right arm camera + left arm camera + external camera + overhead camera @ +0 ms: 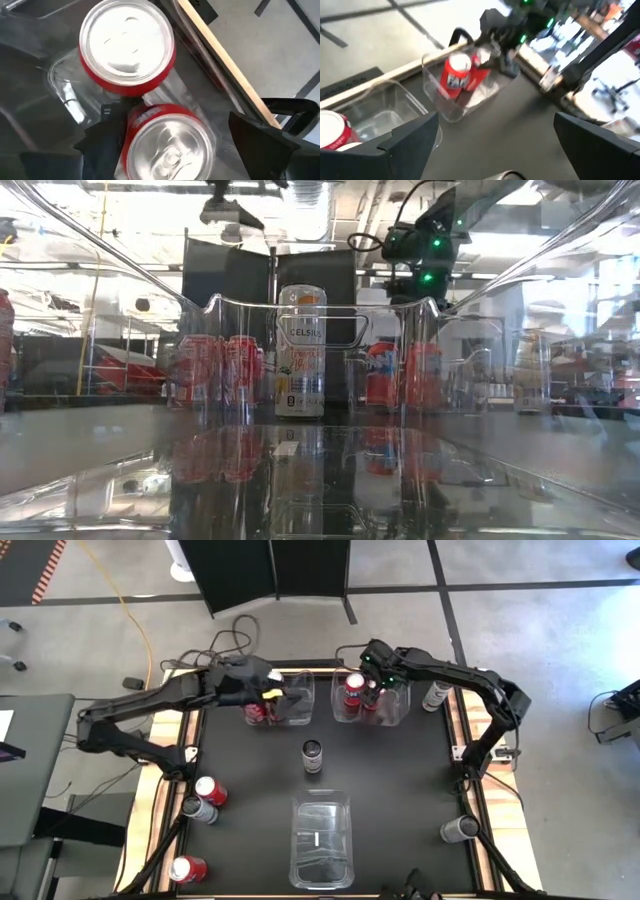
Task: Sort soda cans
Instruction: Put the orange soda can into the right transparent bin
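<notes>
A matte black worktop (400, 790) with pale wooden edge strips carries three clear, thin-walled rectangular plastic bins with rounded corners. The left bin (278, 700) and the right bin (370, 700) stand side by side at the far edge; the near bin (322, 840) sits at the front centre and looks glossy and bare inside.

The right tool (372, 688) hangs over the right bin with its dark fingers spread wide, gripping nothing. Directly below it, in the right wrist view, stand two smooth cylindrical red cans with bright brushed-silver tops: one red can (127, 47) showing a plain round silver end, and a second red can (167, 142) with its pull tab showing, sitting between the fingers without being clasped.

The left tool (290, 705) hovers over the left bin, its blocky dark fingers released and wide apart. A red can in the left bin (257, 712) stands just beside it.

A tall slim silver can (313, 755) stands upright alone mid-worktop, between the far bins and the near one; the low view shows its printed white-and-silver label.

Loose cans lie elsewhere: a red can (211, 791) and a grey can (199, 809) touching near the left edge, another red can (187, 868) at the front left corner, a grey can (459, 829) on its side near the right edge, and a grey can (436, 695) just to the right of the right bin.
</notes>
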`<state>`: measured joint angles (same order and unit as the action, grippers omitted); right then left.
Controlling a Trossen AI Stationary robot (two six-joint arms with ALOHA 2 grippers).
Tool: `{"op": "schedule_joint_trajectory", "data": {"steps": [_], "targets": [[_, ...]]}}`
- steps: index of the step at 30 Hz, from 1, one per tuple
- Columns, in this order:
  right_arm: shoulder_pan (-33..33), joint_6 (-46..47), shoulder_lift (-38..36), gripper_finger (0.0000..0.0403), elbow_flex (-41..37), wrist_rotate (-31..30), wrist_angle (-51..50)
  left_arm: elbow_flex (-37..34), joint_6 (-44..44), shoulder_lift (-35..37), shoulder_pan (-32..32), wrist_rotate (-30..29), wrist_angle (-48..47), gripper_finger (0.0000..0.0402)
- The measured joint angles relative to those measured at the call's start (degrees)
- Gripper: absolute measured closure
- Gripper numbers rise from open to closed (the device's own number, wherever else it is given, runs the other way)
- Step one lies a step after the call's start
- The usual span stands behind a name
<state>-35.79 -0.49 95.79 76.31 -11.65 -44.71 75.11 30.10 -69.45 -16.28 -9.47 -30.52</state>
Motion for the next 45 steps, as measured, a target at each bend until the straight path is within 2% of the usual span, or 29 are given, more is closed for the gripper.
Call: {"op": "schedule_joint_trajectory", "data": {"steps": [4, 8, 14, 19, 26, 29, 38, 45], "targets": [[0.0, 0.2, 0.0, 0.0038, 0.0, 0.0, 0.0, 0.0, 1.1, 4.4, 0.6, -1.4, -0.4, 0.001], [0.0, 1.8, -0.3, 0.0038, 0.0, 0.0, -0.2, 0.0, 1.7, 8.5, 1.2, -1.8, -5.0, 0.001], [0.0, 11.6, -5.4, 0.0038, 0.0, 0.2, 0.8, 0.1, 6.9, 11.1, 2.7, -2.1, -22.6, 0.001], [0.0, 14.8, -12.7, 0.0037, 0.0, 2.8, 2.4, 0.1, 14.1, 10.1, 5.8, -1.3, -37.3, 0.001], [0.0, 17.7, -20.0, 0.0037, 0.0, 3.2, 4.0, 0.0, 32.8, 5.0, 11.5, 4.6, -59.0, 0.001], [0.3, 18.1, -20.8, 0.0037, -0.1, 3.2, 4.0, -0.8, 34.6, 3.8, 15.1, 6.5, -58.6, 0.001], [4.1, 18.1, -19.4, 0.0037, -0.1, 3.2, 3.9, -8.0, 47.1, 3.7, 24.1, 5.1, -59.5, 0.001], [6.3, 18.0, -18.5, 0.0037, -0.1, 3.2, 5.3, -14.1, 55.6, 3.8, 31.2, 10.0, -58.2, 0.001]]}}
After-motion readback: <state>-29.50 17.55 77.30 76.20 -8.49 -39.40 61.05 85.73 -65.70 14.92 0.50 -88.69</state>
